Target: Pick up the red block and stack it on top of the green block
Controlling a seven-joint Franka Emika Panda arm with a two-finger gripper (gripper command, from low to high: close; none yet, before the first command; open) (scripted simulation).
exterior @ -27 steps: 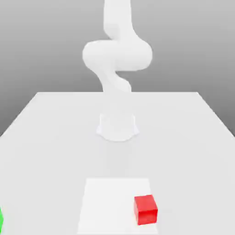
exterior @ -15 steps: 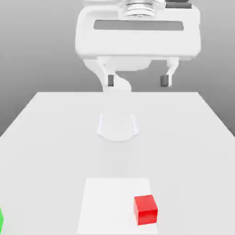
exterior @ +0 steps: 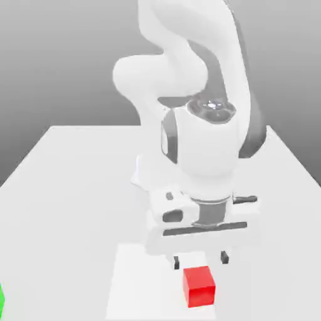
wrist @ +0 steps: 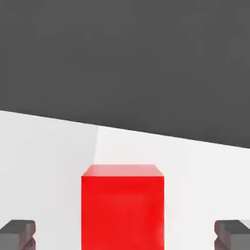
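A red block (exterior: 199, 287) sits at six o'clock from the robot's open gripper (exterior: 200, 260), just beside it in the exterior view, read as a clock face. The gripper's two fingers stand wide apart, holding nothing, with dark tips and white space between each of them and the block. The hand view shows the block lying between the lines of the two fingers, touching neither. The block rests at the three o'clock side of a pale square (exterior: 147, 282) on the white table (exterior: 56, 219). Well apart from it, at nine o'clock from the red block, a sliver of a green block (exterior: 1, 301) meets the exterior view's left edge.
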